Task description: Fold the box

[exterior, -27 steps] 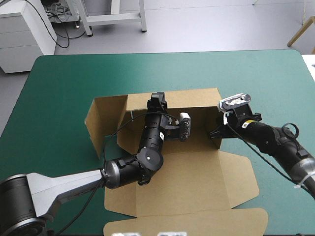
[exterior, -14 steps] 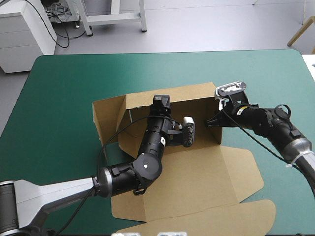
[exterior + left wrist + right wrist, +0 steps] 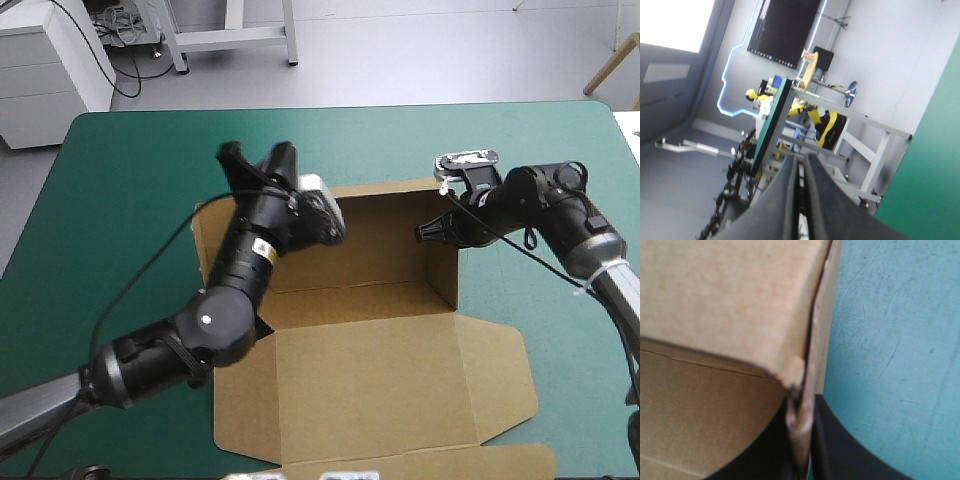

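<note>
The box (image 3: 370,350) lies open in the middle of the teal-green tabletop (image 3: 130,180). Its back wall (image 3: 385,235) and right wall (image 3: 446,265) are raised, and its lid (image 3: 390,400) lies flat on the box's near side. The left wall (image 3: 212,250) is only partly up and leans outward, with nothing holding it.

The right jaws are clamped on the top edge of the right wall, at the box's far right corner. In the right wrist view the black fingers (image 3: 845,445) are pressed all but together, with the board's edge (image 3: 802,427) pinched between them.

The left jaws are together and hold nothing. They are lifted off the board, above the box's far left corner, and point out over its far side.

The likely trouble is on the left side. With no grip there, the leaning wall could sag back flat. The left arm would have to come down blind past the wall's rim, and a misjudged descent could crush the rim or push the light box sideways. On the right, a single-corner pinch gives little control. A pull along the wall might drag the whole box across the cover, or bend or tear the board at the crease, instead of tucking the wall.
</note>
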Tool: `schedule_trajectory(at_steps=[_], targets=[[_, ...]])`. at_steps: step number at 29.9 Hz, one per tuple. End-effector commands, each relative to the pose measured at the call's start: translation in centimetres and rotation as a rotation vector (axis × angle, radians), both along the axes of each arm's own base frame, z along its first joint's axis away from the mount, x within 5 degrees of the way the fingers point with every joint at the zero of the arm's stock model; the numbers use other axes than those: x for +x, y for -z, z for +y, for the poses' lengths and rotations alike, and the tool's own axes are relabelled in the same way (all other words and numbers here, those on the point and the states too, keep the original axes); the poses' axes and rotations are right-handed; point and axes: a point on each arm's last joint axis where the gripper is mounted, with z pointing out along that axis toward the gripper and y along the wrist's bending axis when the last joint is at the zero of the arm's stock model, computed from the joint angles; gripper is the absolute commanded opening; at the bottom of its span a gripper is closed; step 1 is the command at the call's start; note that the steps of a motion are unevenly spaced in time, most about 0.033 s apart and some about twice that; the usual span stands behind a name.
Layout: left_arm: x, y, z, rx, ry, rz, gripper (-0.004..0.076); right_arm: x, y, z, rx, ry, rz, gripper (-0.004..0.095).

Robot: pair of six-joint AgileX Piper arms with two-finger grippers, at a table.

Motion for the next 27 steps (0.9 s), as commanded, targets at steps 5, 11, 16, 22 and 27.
schedule_trajectory(at_steps=[5,11,16,22,27], targets=[[3.9,-3.7,8.8,-0.317,-0.222,0.145,0.0,3.8,-0.3,-1.2,-0.016,0.053,0.105,0.0],[6.1,-1.6,14.4,-0.415,-0.42,0.369,0.0,7.6,2.4,-0.9,-0.023,0.066,0.151,0.0],[6.8,-0.3,18.1,-0.524,-0.531,0.512,0.0,9.2,3.9,-0.7,-0.035,0.065,0.178,0.0011],[6.7,0.9,21.3,-0.632,-0.583,0.661,0.0,9.7,3.1,-0.8,-0.03,0.103,0.134,0.0352],[6.6,1.1,22.9,-0.678,-0.62,0.695,0.0,9.9,0.7,-0.7,-0.019,0.098,0.087,0.0541]])
